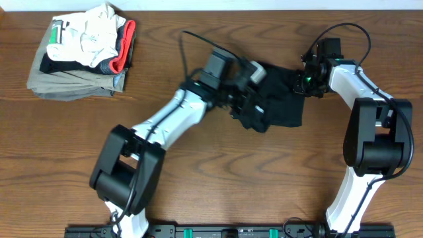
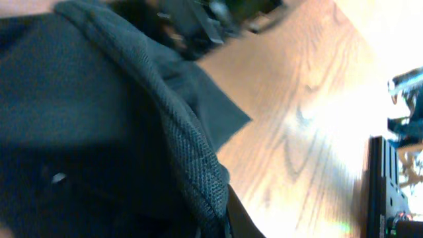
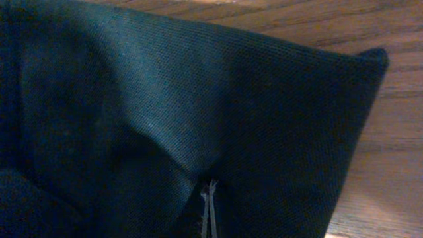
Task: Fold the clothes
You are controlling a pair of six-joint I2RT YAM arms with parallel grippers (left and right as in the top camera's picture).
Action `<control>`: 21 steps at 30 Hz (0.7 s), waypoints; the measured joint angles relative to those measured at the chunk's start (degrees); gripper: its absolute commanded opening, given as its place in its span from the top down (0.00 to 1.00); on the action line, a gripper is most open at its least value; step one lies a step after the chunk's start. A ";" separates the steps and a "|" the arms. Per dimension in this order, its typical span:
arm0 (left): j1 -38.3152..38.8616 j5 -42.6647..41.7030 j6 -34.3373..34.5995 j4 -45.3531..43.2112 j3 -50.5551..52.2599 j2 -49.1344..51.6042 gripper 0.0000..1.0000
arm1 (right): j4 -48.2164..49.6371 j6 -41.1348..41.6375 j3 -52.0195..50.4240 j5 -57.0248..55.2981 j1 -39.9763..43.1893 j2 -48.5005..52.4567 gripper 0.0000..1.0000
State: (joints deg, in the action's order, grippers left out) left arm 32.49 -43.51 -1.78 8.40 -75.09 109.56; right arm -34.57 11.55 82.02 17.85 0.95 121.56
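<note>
The black top (image 1: 283,99) lies bunched on the wooden table (image 1: 218,165), right of centre. My left gripper (image 1: 249,111) is at its left edge. In the left wrist view the black top (image 2: 79,119) fills the left side, and a ribbed edge (image 2: 188,142) runs down into my left gripper (image 2: 215,228), which is shut on it. My right gripper (image 1: 306,82) is at the top's upper right edge. In the right wrist view the black top (image 3: 165,99) fills most of the frame, and my right gripper (image 3: 209,213) is pinched shut on a fold of it. A small white print shows on the black top.
A stack of folded khaki, white and red-trimmed garments (image 1: 82,49) sits at the far left back. A black rail (image 1: 225,231) runs along the table's front edge. Bare wood (image 2: 310,132) lies beside the top.
</note>
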 measured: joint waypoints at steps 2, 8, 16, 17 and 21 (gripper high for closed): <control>2.43 1.73 -0.15 -1.01 0.00 0.00 0.94 | 0.07 0.00 0.00 0.22 0.00 0.04 0.99; 6.14 4.59 -0.13 -6.14 0.02 0.00 0.94 | 0.17 0.00 0.07 0.90 0.00 0.22 0.99; 6.01 10.03 0.35 -9.38 0.02 0.00 0.94 | 0.15 0.00 0.09 1.29 0.00 0.26 0.99; 5.68 10.93 0.35 -9.49 0.02 0.00 0.94 | 0.15 0.00 0.11 1.29 0.00 0.26 0.99; 3.45 13.46 0.50 -10.21 0.02 0.00 0.93 | 0.13 0.00 0.11 1.29 0.00 0.26 0.99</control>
State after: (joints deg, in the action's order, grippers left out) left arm 35.94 -30.04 -1.28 -1.80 -75.07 109.56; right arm -34.44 11.55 82.13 19.14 0.95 121.82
